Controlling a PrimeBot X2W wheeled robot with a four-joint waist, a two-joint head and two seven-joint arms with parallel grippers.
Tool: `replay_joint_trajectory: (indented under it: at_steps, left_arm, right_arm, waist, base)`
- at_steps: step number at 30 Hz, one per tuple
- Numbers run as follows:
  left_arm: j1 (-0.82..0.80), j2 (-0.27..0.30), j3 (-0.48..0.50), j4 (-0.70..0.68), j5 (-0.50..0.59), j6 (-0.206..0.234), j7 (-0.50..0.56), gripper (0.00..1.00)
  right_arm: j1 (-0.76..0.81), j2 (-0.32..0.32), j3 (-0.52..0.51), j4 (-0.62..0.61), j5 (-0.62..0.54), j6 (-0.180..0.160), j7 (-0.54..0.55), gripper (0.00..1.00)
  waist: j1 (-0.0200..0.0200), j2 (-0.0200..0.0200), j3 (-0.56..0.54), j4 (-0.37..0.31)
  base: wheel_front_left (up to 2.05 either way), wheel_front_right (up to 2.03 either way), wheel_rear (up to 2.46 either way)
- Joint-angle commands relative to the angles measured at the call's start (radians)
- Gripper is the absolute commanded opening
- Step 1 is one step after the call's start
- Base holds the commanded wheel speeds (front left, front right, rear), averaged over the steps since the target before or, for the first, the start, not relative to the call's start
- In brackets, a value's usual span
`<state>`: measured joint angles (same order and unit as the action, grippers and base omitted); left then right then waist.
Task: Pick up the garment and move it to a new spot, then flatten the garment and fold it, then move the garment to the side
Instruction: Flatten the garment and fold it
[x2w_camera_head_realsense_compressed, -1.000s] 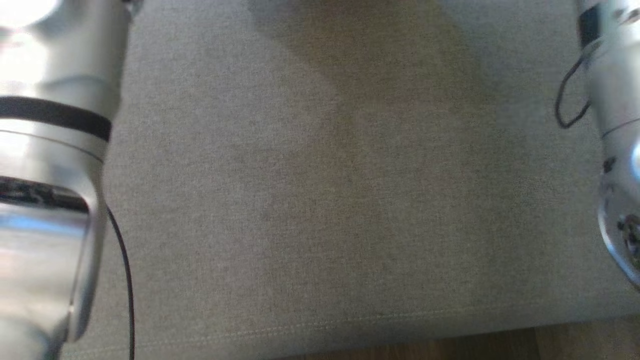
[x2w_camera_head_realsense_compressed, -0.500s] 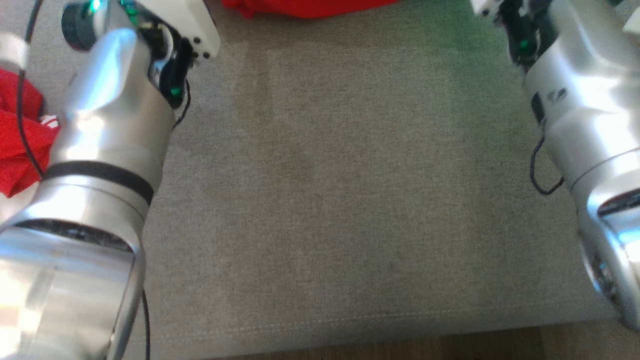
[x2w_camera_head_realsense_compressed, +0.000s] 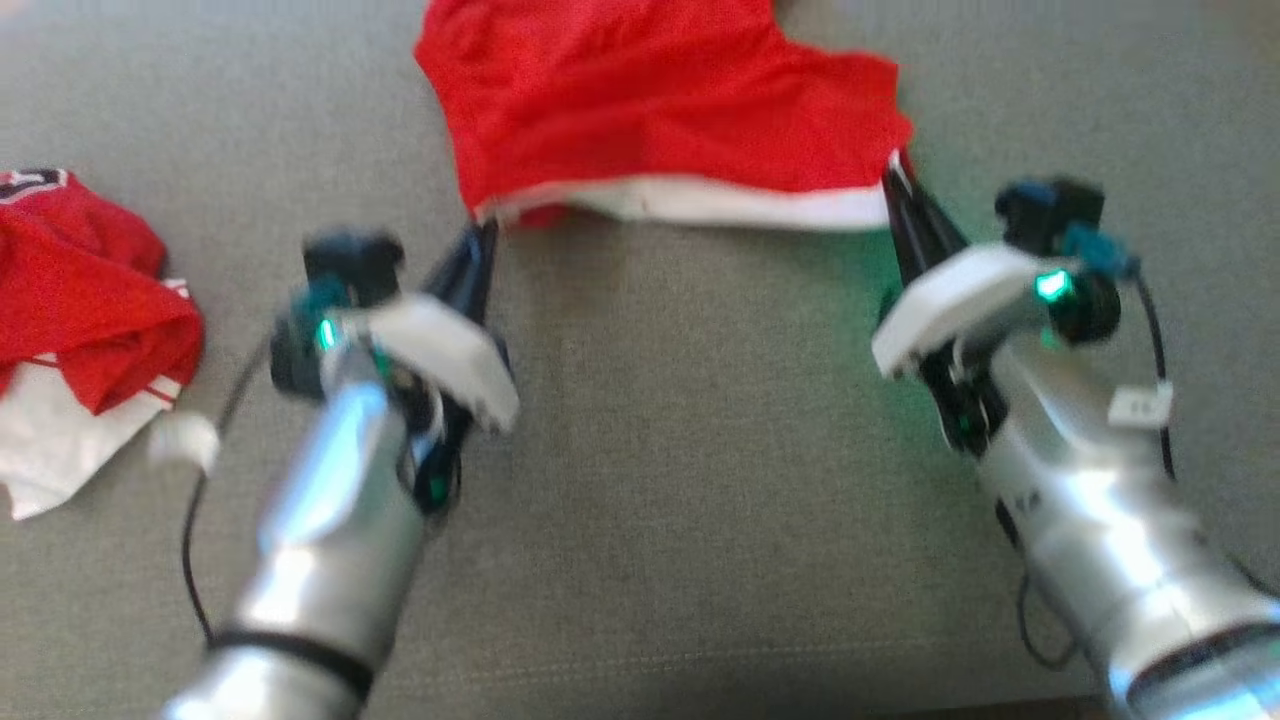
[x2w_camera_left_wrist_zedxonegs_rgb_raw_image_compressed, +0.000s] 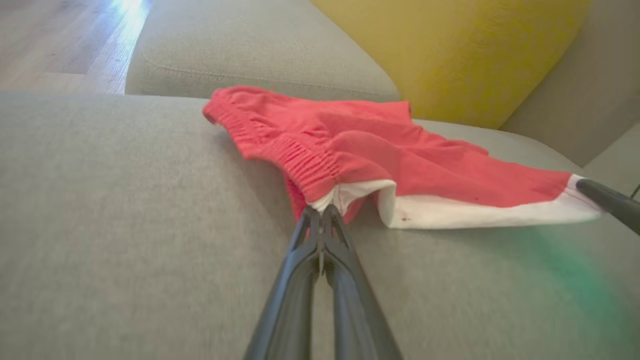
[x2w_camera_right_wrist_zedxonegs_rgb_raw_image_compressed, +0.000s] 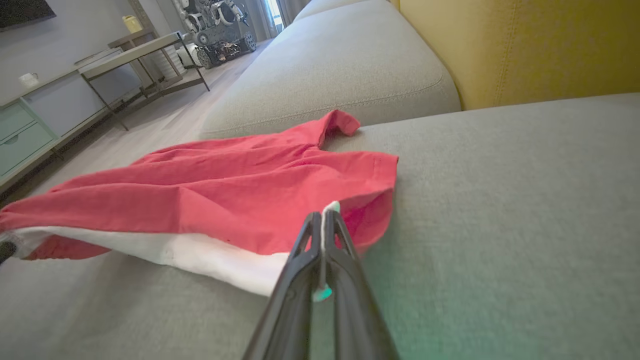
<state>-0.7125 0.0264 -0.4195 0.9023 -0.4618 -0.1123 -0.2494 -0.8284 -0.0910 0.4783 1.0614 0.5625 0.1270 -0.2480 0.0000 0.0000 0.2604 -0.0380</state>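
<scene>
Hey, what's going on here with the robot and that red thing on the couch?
The robot grips the red garment by its white-trimmed edge, left gripper shut on one corner, right gripper shut on the other. The garment lies spread on the sofa, not yet folded. A second red piece sits crumpled off to the robot's left.
</scene>
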Motion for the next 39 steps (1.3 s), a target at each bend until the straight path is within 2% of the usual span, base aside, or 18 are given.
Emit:
replay_joint_trajectory:
  at_steps: [1,6,11,17,21,24,28,32,39]
  left_arm:
    - [0.048,0.033,0.033,-0.069,0.013,0.009,-0.012,0.00]
    - [0.282,0.065,0.060,-0.252,0.041,0.037,-0.012,0.00]
    - [0.475,0.100,0.068,-0.404,0.047,0.067,-0.011,0.00]
    - [0.648,0.141,0.050,-0.575,0.023,0.089,0.092,0.00]
    - [0.748,0.169,0.047,-0.701,0.014,0.125,0.160,0.00]
    - [0.803,0.186,0.045,-0.785,0.006,0.147,0.208,0.00]
    - [0.820,0.204,0.048,-0.841,-0.003,0.159,0.250,0.00]
    - [0.795,0.213,0.047,-0.864,-0.003,0.155,0.269,0.00]
    - [0.667,0.205,0.067,-0.874,-0.035,0.130,0.295,0.00]
  right_arm:
    - [0.049,-0.009,-0.003,-0.065,-0.017,0.004,-0.013,0.00]
    - [0.287,-0.034,-0.111,-0.241,-0.061,0.004,-0.013,0.00]
    - [0.532,-0.026,-0.217,-0.435,-0.119,0.004,0.021,0.00]
    - [0.854,0.022,-0.349,-0.785,-0.200,0.004,0.179,0.00]
    - [1.033,0.038,-0.393,-1.018,-0.226,0.004,0.299,0.00]
    - [1.121,0.040,-0.410,-1.152,-0.210,0.004,0.339,0.00]
    - [1.144,0.040,-0.425,-1.234,-0.204,0.004,0.362,0.00]
    - [1.103,0.041,-0.434,-1.241,-0.208,0.004,0.371,0.00]
    - [0.853,0.040,-0.434,-1.158,-0.248,0.004,0.375,0.00]
  waist:
    - [0.0000,0.0000,-0.045,0.003]
    - [0.0000,0.0000,-0.100,0.003]
    - [0.0000,0.0000,-0.136,0.002]
    - [0.0000,0.0000,-0.185,0.014]
    - [0.0000,0.0000,-0.210,0.017]
    - [0.0000,0.0000,-0.217,0.019]
    - [0.0000,0.0000,-0.212,0.029]
    - [0.0000,0.0000,-0.195,0.041]
    - [0.0000,0.0000,-0.099,0.066]
  base:
    - [0.00,0.00,0.00]
    - [0.00,0.00,0.00]
    - [0.00,0.00,0.00]
    - [0.00,0.00,0.00]
    - [0.00,0.00,0.00]
    - [0.00,0.00,0.00]
    - [0.00,0.00,0.00]
    - [0.00,0.00,0.00]
    - [0.00,0.00,0.00]
